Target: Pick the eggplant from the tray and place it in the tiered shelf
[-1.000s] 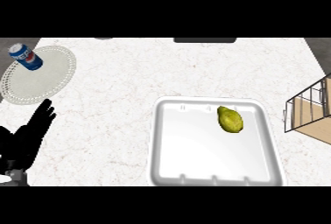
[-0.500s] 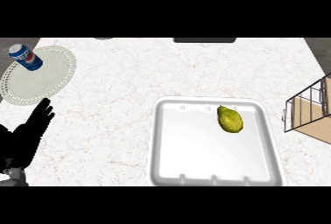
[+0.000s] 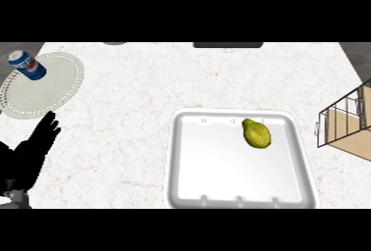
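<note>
Head view, steeply down on a pale, marbled counter (image 3: pixel 145 98).

White tray (image 3: pixel 190 166) sits right of centre, near the lower edge. Inside it, in the upper right part, lies the task's item: a small yellow-green, oval fruit (image 3: pixel 256 134), resting on the tray floor close to the far rim. It reads as yellow-green, not the purple expected of an eggplant. Nothing touches it.

Tiered shelf (image 3: pixel 346 125) shows at the right edge, only partly in view: thin wire frame, light wooden boards. It stands just beside the tray's right side, apart from it.

Left hand (image 3: pixel 33 147) appears at the lower left, black, fingers straight and pointing up, held close together, holding nothing. It is well apart from the tray and the fruit.

Right hand does not show anywhere.

Upper left: a round, white, lacy-edged plate (image 3: pixel 51 88), with a blue can (image 3: pixel 27 64) standing on its far-left part. The left hand's fingertips sit just below the plate's rim.
</note>
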